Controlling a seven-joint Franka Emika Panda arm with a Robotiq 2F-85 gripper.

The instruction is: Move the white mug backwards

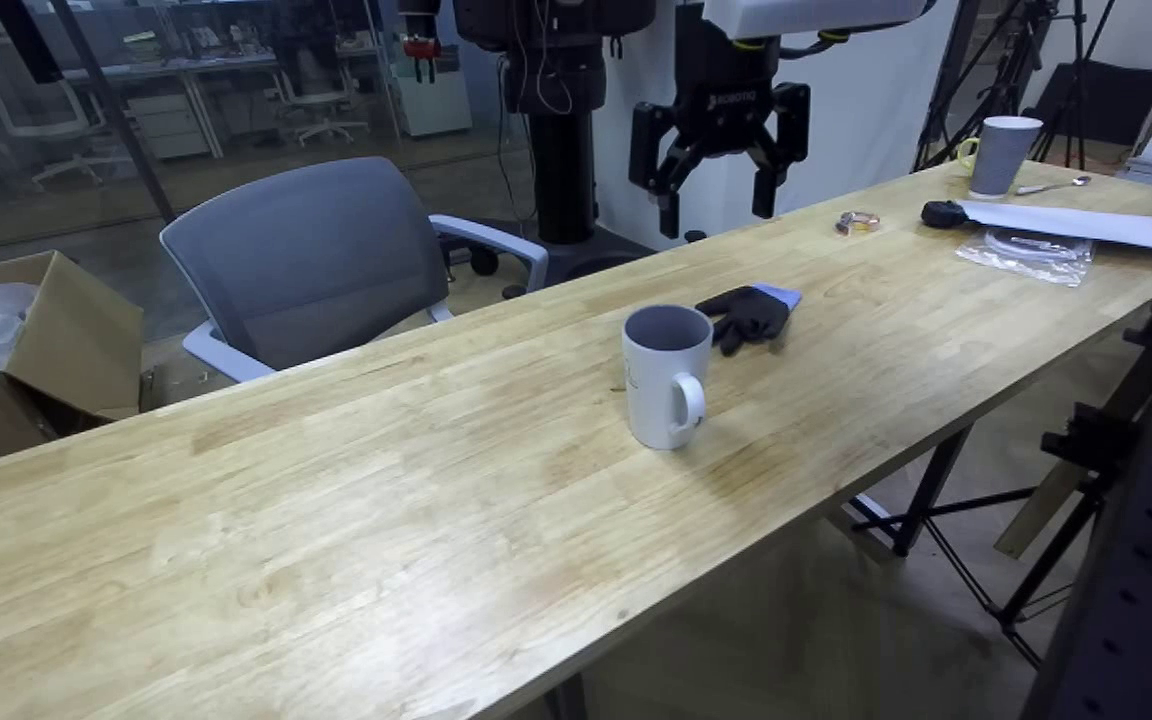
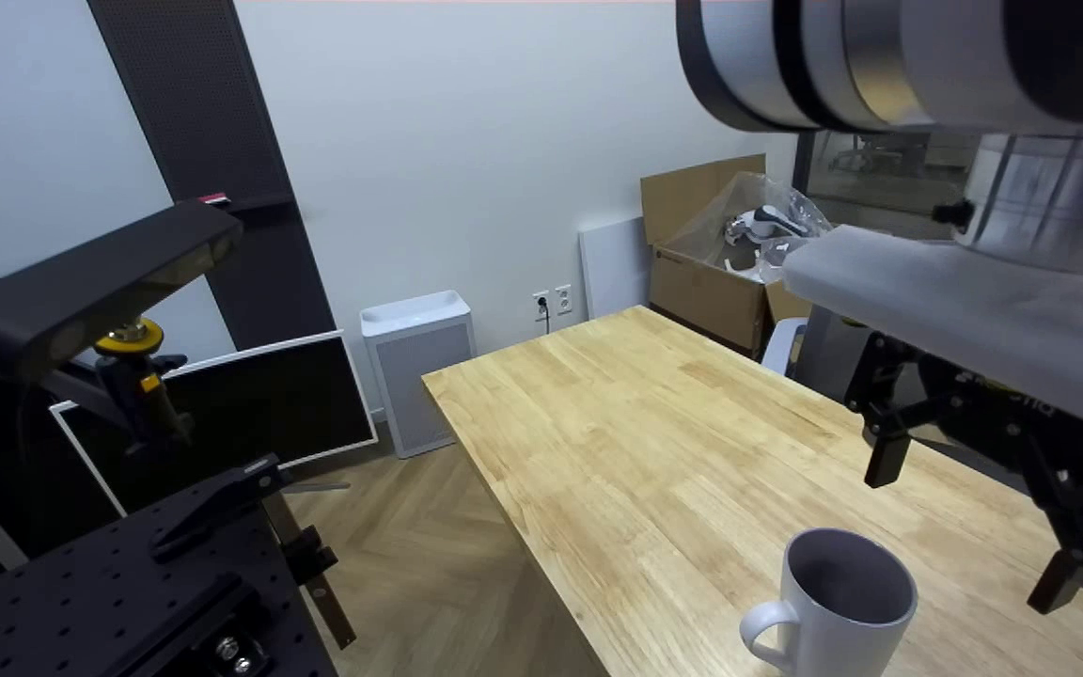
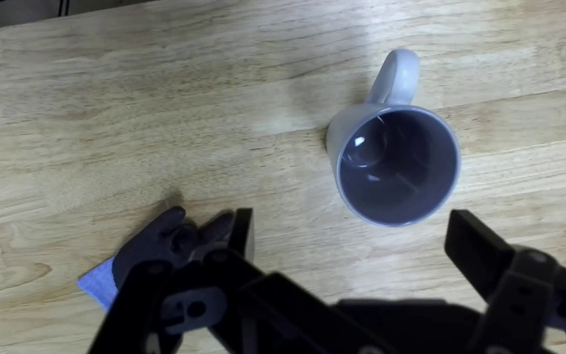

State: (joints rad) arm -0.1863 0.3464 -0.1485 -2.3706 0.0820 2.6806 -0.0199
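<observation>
Plainly, the pincer (image 3: 352, 231) is spread wide with nothing between its fingertips (image 3: 474, 250), touching nothing. The coming move turns on one offset: in the wrist view the white mug (image 3: 396, 172) lies ahead of the fingers, off-centre toward the one on the picture's right, and in both exterior views it sits lower than the pincer. It stands upright on the bench (image 1: 336, 520), long axis vertical, mouth up, with its handle (image 3: 405, 73) on the side turned away from the pincer. By my reading the job is at the approach, with no grip taken yet; the next move probably calls for a forward reach, a small sideways centring and a descent, so that the fingers come down either side of the body instead of striking the rim. Which way "backwards" runs, I cannot tell. Beyond the mug's side, a dark glove (image 3: 140, 250) with a blue cuff lies near but apart, partly hidden by the pincer in the wrist view; a low sweep that way could drag it. Farthest out, in an exterior view, a grey cup (image 1: 1004, 160) stands by a spoon (image 1: 1054, 186) and a white sheet (image 1: 1066, 222).
</observation>
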